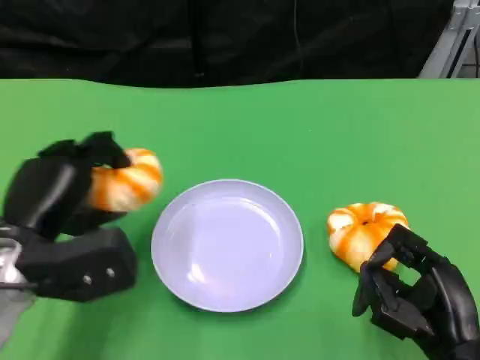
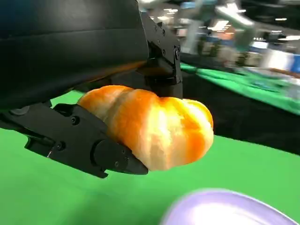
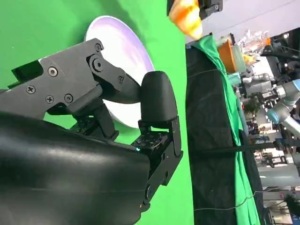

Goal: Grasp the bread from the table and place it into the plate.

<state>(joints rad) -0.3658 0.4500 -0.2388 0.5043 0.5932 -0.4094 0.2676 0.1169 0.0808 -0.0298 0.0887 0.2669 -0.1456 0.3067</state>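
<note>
My left hand [image 1: 64, 199]: it grips one bread [image 1: 126, 180], lifted above the green table [image 1: 315, 127], just left of the plate [image 1: 227, 244].
My right hand [image 1: 416, 296]: fingers shut, holding nothing, just beside the second bread [image 1: 361, 229].
Second bread: lies on the table, right of the plate.

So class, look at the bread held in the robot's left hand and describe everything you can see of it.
The held bread is a plump, twisted roll, glossy orange with paler cream bands, and looks soft and whole. The left hand grips it between black fingers, lifted off the green table. It sits left of the plate, near its rim, not yet over it. Nothing else touches it. Its underside is hidden in the head view.
</note>
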